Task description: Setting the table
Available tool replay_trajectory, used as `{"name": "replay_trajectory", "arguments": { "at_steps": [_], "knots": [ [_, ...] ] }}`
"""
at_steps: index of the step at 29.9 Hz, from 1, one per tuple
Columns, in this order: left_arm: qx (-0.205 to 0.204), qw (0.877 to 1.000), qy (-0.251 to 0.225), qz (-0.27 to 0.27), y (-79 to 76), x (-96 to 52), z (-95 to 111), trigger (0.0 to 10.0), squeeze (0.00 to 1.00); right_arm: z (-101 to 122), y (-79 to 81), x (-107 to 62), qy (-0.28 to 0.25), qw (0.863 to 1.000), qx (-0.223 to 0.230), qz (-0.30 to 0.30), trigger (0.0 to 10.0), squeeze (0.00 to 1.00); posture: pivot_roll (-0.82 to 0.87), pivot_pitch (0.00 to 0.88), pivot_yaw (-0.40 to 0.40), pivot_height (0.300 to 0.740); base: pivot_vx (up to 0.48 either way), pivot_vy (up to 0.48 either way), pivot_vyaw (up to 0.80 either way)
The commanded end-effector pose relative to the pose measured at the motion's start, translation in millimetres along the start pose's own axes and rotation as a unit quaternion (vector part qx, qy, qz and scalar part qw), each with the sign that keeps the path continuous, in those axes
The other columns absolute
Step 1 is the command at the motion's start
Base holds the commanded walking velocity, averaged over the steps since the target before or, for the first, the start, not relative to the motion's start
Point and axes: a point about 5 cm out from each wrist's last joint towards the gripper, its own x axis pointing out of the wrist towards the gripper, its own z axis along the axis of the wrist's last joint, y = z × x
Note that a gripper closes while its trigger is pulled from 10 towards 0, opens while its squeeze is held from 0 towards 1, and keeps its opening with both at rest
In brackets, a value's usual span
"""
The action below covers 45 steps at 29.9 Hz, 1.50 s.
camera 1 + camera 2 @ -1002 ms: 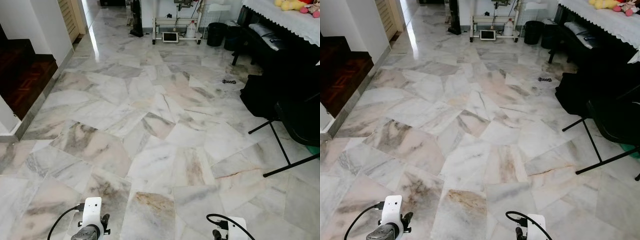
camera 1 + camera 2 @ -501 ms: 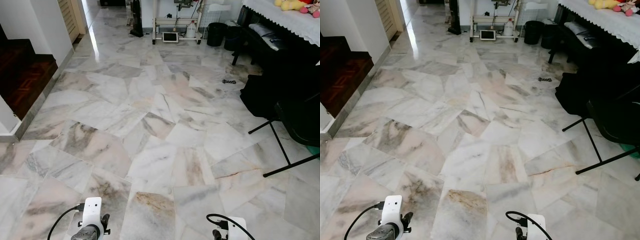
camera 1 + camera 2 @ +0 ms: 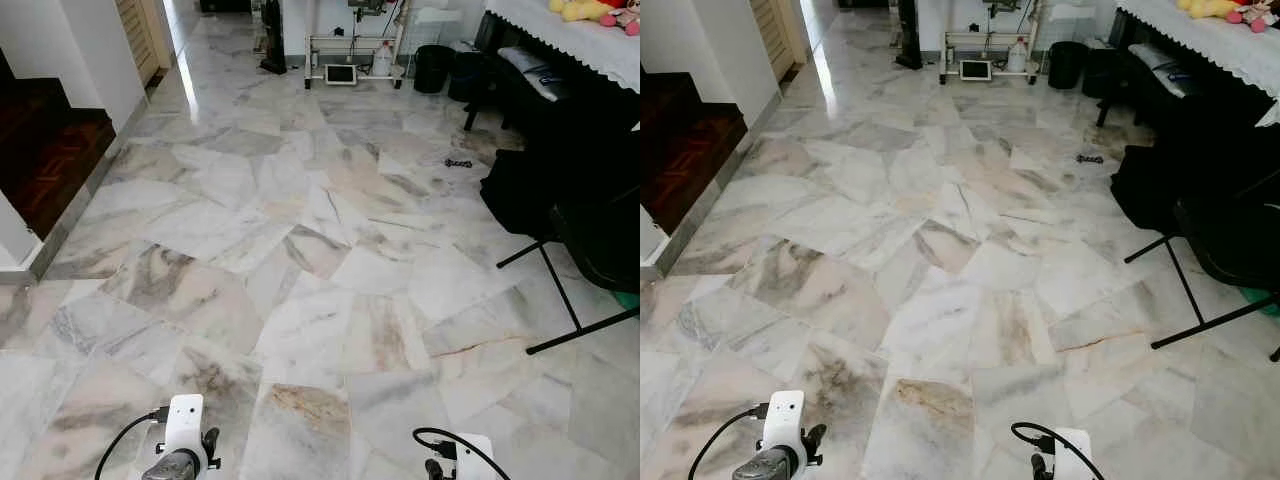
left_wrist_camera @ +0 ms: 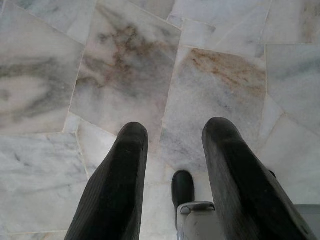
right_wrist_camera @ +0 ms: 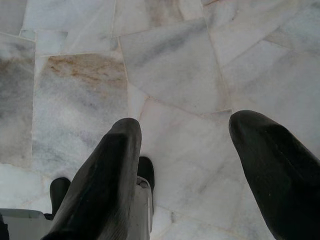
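A table with a white lace cloth stands at the far right, with soft toys on it. My left gripper hangs low over the marble floor, open, with nothing between its fingers. My right gripper hangs the same way, open wide and holding nothing. Both wrists show at the bottom edge of the head views, the left arm and the right arm.
Pale marble floor stretches ahead. Dark wooden steps rise on the left. A black chair on thin folding legs stands at the right, a black bin and a white rack at the back. A small dark item lies on the floor.
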Motion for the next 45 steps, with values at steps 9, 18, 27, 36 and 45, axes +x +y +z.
{"name": "replay_trajectory", "arguments": {
  "at_steps": [9, 18, 27, 36, 45],
  "knots": [
    [0.047, 0.997, 0.056, -0.01, 25.6, -9.5, -28.9, 10.0, 0.0, 19.7, 25.6, 7.5, -0.001, 0.992, 0.113, 0.053, 10.0, 0.0, 0.01, 0.01, -0.077, 0.74, 0.0, 0.0, 0.0],
    [0.045, 0.997, 0.062, -0.01, 24.7, -10.6, -32.9, 10.0, 0.0, 18.1, 26.0, 7.5, 0.008, 0.994, 0.097, 0.051, 10.0, 0.0, 0.01, 0.007, -0.082, 0.74, 0.0, 0.0, 0.0],
    [0.045, 0.997, 0.062, -0.01, 24.7, -10.6, -32.9, 10.0, 0.0, 18.1, 26.0, 7.5, 0.008, 0.994, 0.097, 0.051, 10.0, 0.0, 0.01, 0.007, -0.082, 0.74, 0.0, 0.0, 0.0],
    [0.045, 0.997, 0.062, -0.01, 24.7, -10.6, -32.9, 10.0, 0.0, 18.1, 26.0, 7.5, 0.008, 0.994, 0.097, 0.051, 10.0, 0.0, 0.01, 0.007, -0.082, 0.74, 0.0, 0.0, 0.0],
    [0.045, 0.997, 0.062, -0.01, 24.7, -10.6, -32.9, 10.0, 0.0, 18.1, 26.0, 7.5, 0.008, 0.994, 0.097, 0.051, 10.0, 0.0, 0.01, 0.007, -0.082, 0.74, 0.0, 0.0, 0.0]
  ]
}}
